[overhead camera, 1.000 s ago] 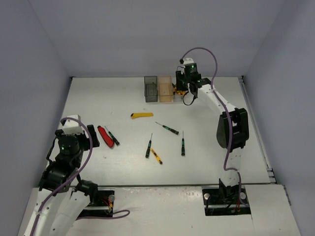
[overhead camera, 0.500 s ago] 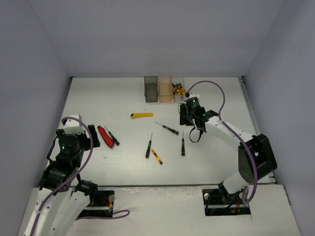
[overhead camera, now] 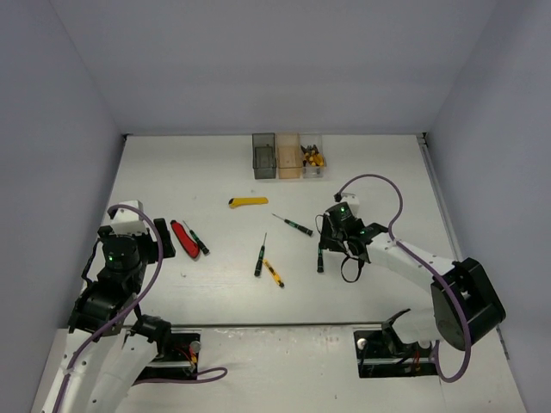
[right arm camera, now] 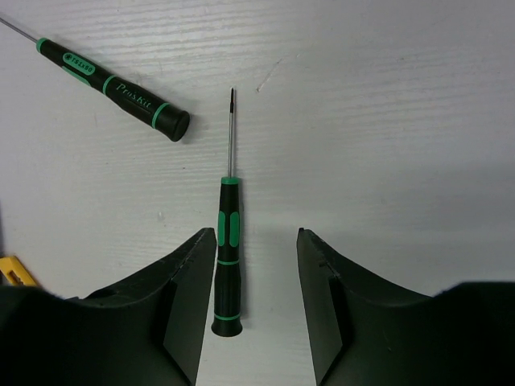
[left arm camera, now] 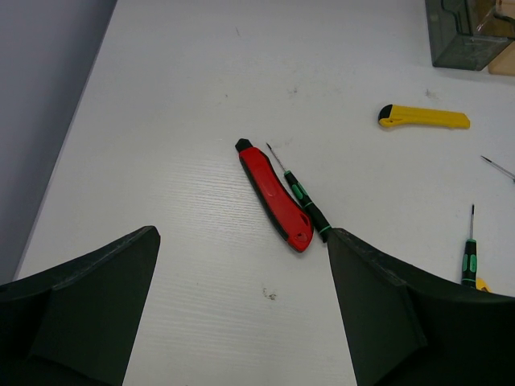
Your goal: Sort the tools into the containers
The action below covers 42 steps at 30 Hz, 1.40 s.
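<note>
Bins (overhead camera: 263,155): 3. Black-green screwdrivers (overhead camera: 293,224): 4. Yellow screwdriver (overhead camera: 273,273): 1. Utility knife (overhead camera: 248,202): 1. Red cutter (overhead camera: 182,238): 1. Pliers (overhead camera: 313,157), upper centre: possibly 2, unclear.

The table (overhead camera: 172,172) is rendered white, with a faint grain. The left hand (left arm camera: 241,235) and the right hand (right arm camera: 256,241) are seen as black. The near screwdriver (right arm camera: 226,249) and the lettered screwdriver (right arm camera: 121,88) are banded black and green, with pale print on the latter. The cutter (left arm camera: 276,197) is coloured red, black-tipped; the utility knife (left arm camera: 424,118) is yellow, black-ended. Three tints are shown in the row: the grey bin (overhead camera: 263,159) smoky, the orange bin (overhead camera: 290,163) amber, the clear bin (overhead camera: 314,173) colourless.
</note>
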### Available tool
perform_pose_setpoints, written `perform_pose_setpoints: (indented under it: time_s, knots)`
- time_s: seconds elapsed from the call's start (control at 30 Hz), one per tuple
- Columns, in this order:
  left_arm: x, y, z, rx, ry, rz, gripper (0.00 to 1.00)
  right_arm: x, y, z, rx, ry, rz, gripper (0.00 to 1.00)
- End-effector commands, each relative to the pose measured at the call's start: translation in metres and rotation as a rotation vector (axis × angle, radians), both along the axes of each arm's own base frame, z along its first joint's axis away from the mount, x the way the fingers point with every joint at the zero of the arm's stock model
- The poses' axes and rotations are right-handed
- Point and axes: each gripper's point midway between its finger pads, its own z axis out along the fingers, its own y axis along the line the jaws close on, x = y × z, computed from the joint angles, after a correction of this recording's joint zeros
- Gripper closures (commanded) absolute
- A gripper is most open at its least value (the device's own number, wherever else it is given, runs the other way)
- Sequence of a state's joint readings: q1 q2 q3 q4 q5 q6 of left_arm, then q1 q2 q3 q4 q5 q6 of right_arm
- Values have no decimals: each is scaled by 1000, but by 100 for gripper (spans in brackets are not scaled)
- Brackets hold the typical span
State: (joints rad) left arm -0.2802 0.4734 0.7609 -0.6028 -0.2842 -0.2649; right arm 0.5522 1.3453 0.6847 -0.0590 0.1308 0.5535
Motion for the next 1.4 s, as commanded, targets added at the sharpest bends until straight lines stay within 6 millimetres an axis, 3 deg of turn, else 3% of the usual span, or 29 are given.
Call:
perform_pose_setpoints:
  time_s: [0.0,0.2,0.5,0.7,0.87,0.97,1.03,1.1,1.2,1.37]
  knots:
    - [7,-2,15,-14,-37,-4,18,0,12,0,49,-22,-21,58]
    - [7,-3,15,-13,-35,-6,18,-4,24,-10,57,-12,-2,62]
    - [8,-3,14,-13,-33,-7,18,-10,13,-32,-1,26,-38,69]
    - [8,-3,15,-14,-33,-6,18,-10,12,-36,-24,30,-33,85]
    - [8,-4,13,-15,-28,-11,18,2,11,-4,-12,-55,-29,100]
    - [9,-4,13,-14,-27,-11,18,23,7,31,-47,-128,-27,100]
    - [9,-4,13,-15,-27,-12,18,49,11,67,-36,-205,-24,100]
    - [9,-5,13,-15,-25,-15,18,67,13,90,-36,-250,2,100]
    - [9,-5,12,-14,-22,-13,18,110,34,139,-49,-351,94,100]
    - [9,-3,11,-9,-19,-5,18,182,70,189,-97,-471,210,100]
